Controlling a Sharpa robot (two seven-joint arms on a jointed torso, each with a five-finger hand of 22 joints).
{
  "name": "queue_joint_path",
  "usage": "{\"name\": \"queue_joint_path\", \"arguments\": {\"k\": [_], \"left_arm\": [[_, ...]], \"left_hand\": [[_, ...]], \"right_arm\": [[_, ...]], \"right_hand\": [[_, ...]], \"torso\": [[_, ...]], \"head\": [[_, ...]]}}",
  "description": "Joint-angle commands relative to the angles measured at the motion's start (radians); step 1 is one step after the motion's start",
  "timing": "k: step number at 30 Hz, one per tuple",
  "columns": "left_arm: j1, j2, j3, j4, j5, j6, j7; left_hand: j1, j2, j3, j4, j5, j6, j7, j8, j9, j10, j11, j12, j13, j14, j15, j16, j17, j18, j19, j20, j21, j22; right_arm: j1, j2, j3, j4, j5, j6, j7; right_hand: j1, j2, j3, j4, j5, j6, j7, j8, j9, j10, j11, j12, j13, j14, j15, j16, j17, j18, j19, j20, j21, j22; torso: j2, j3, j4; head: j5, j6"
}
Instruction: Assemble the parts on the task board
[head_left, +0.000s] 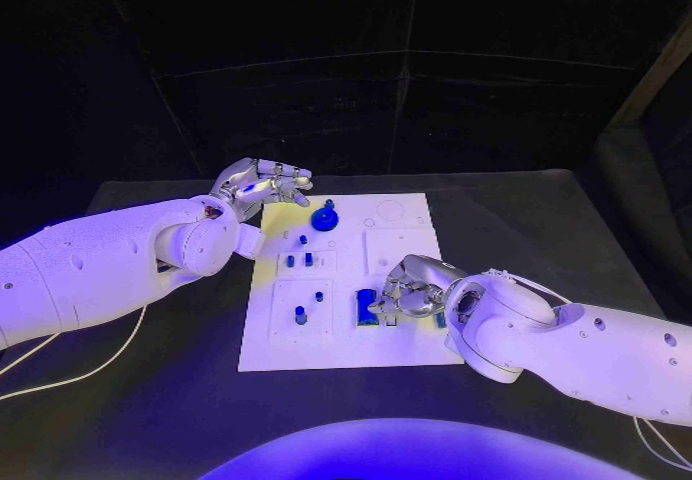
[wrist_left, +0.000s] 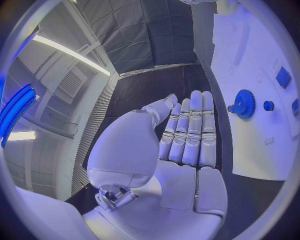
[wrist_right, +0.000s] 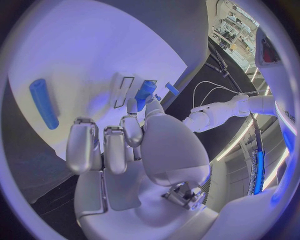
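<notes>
Black counter (head_left: 159, 400) carrying white task board (head_left: 274, 350) at centre with blue parts, gear (head_left: 326, 217) at far edge; left hand (head_left: 263, 185) off board's far left corner, fingers (wrist_left: 190, 130) straight, together, holding nothing; right hand (head_left: 414, 290) over near right area, fingers (wrist_right: 128, 132) above a blue piece (wrist_right: 145, 91), grip unclear.

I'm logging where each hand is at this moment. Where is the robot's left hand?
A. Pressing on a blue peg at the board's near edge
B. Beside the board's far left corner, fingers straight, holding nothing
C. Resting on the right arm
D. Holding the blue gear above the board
B: the left hand lies off the task board's far left corner, its fingers straight and empty, the blue gear apart from it.
</notes>
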Motion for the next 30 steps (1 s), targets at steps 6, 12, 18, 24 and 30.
{"name": "queue_joint_path", "arguments": {"k": [6, 12, 18, 24, 30], "left_arm": [[0.002, 0.0, 0.001, 0.0, -0.002, 0.009, 0.005], [0.001, -0.001, 0.001, 0.0, -0.002, 0.009, 0.005], [0.001, -0.004, 0.001, 0.001, -0.002, 0.009, 0.005], [0.001, -0.007, 0.001, 0.004, -0.002, 0.007, 0.005], [0.001, -0.01, 0.001, 0.006, -0.002, 0.006, 0.007]], "left_hand": [[-0.011, -0.003, -0.004, 0.0, -0.002, -0.008, -0.002, 0.003, -0.002, -0.007, 0.002, 0.006, -0.001, 0.003, 0.004, -0.007, -0.001, 0.011, -0.002, 0.006, -0.006, -0.002], [-0.011, -0.003, -0.005, 0.0, -0.002, -0.009, -0.002, 0.003, -0.002, -0.008, 0.002, 0.007, -0.002, 0.002, 0.004, -0.008, -0.002, 0.011, -0.002, 0.006, -0.008, -0.004], [-0.011, -0.003, -0.005, 0.0, -0.002, -0.01, -0.002, 0.003, -0.002, -0.009, 0.002, 0.008, -0.002, 0.002, 0.004, -0.008, -0.002, 0.011, -0.002, 0.006, -0.008, -0.005], [-0.011, -0.003, -0.005, 0.0, -0.002, -0.01, -0.002, 0.003, -0.002, -0.009, 0.002, 0.008, -0.002, 0.002, 0.004, -0.008, -0.002, 0.011, -0.002, 0.006, -0.008, -0.005], [-0.011, -0.003, -0.005, 0.0, -0.002, -0.01, -0.002, 0.003, -0.002, -0.009, 0.002, 0.008, -0.002, 0.002, 0.004, -0.008, -0.002, 0.011, -0.002, 0.006, -0.008, -0.005]], "right_arm": [[0.001, -0.012, 0.0, 0.016, 0.012, -0.081, 0.025], [0.001, -0.059, 0.001, 0.055, 0.047, -0.13, 0.075], [0.014, -0.149, 0.002, 0.087, 0.015, -0.078, 0.028], [0.022, -0.226, 0.002, 0.096, -0.045, -0.021, -0.037], [0.023, -0.258, 0.002, 0.095, -0.085, 0.013, -0.062]], "right_hand": [[-0.018, 0.001, -0.017, 0.009, 0.031, -0.006, 0.0, -0.007, -0.002, 0.001, -0.001, -0.005, -0.005, 0.068, -0.004, 0.002, 0.085, -0.019, 0.004, -0.004, 0.004, -0.001], [-0.039, -0.009, -0.044, 0.027, 0.047, -0.064, 0.025, -0.058, -0.022, -0.009, 0.02, -0.021, -0.014, 0.067, 0.01, -0.002, 0.08, -0.019, 0.001, 0.007, 0.002, -0.003], [-0.033, 0.008, -0.048, 0.033, 0.042, -0.063, 0.032, -0.079, -0.031, -0.02, 0.026, -0.043, -0.028, 0.066, 0.017, -0.005, 0.076, -0.018, -0.001, 0.015, 0.0, -0.007], [-0.036, 0.005, -0.058, 0.037, 0.027, -0.055, 0.032, -0.085, -0.033, -0.022, 0.027, -0.05, -0.032, 0.065, 0.018, -0.007, 0.073, -0.017, -0.002, 0.017, -0.001, -0.009], [-0.038, -0.002, -0.068, 0.039, 0.024, -0.055, 0.033, -0.091, -0.035, -0.024, 0.028, -0.053, -0.033, 0.064, 0.019, -0.009, 0.072, -0.017, -0.003, 0.019, -0.002, -0.009]], "torso": [[0.0, 0.0012, -0.0022], [0.0, 0.0007, -0.0019], [0.0, -0.0009, -0.0031], [0.0, -0.0003, -0.0043], [-0.001, -0.0004, -0.0078]], "head": [[0.002, -0.001], [0.0, -0.001], [-0.013, 0.001], [-0.031, 0.004], [-0.048, 0.008]]}}
